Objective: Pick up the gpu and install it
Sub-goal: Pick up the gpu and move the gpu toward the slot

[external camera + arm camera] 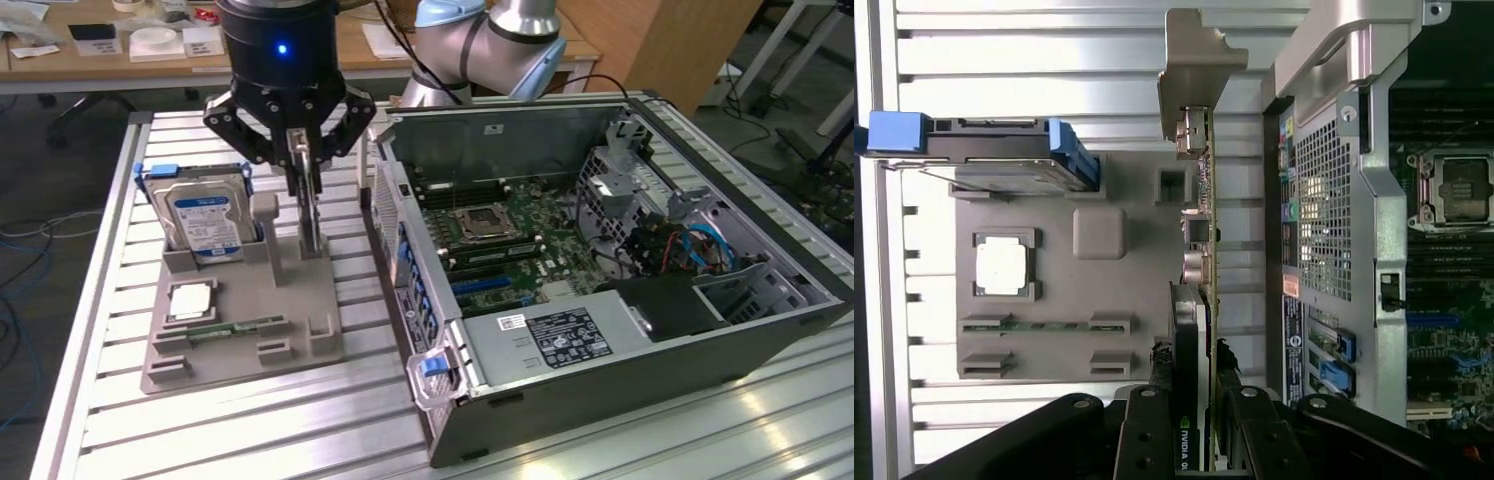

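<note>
My hand [304, 165] is directly above the grey tray [1124, 335], and its fingers are pressed onto the two faces of the gpu [1207, 230]. The gpu hangs with its long edge down above the side of the tray that is nearest to the open computer case [507, 135]. As far as I can see, its lower edge is clear of the tray's slot, so I judge it is gripped and already lifted.

The card looks light and stiff, but I consider it fragile. The green board is thin and carries small parts, and its faces are smooth, so a weak pinch may let it slip or turn. The hold is at the end with the black cooler block [1189, 325], far from the silver end bracket [1192, 60]. I think this is a good place, because the block gives the fingers something solid.

The hard drive [200, 215] stands at the opposite side of the tray. The tray itself lies on the slatted counter [267, 420].
</note>
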### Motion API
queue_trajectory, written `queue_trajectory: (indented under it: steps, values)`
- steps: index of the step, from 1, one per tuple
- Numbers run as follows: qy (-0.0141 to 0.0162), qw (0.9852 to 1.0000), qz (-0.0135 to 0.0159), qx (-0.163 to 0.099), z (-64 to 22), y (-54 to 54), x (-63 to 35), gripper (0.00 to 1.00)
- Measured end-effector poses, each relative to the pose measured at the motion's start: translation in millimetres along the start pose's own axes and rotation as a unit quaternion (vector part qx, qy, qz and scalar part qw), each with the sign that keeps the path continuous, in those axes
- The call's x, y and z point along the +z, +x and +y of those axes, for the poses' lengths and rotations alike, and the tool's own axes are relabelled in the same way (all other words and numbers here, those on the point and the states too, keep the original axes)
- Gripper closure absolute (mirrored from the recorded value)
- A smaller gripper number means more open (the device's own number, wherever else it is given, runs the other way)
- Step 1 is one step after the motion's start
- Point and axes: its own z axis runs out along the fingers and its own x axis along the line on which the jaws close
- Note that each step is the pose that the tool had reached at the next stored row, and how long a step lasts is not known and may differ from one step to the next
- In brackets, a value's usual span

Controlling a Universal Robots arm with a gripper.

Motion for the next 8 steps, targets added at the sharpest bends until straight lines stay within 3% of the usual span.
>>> queue_trajectory:
  steps: [8]
  values:
    - [0.0, 1.0, 0.0, 0.0, 0.6, -0.2, -9.8, 0.73]
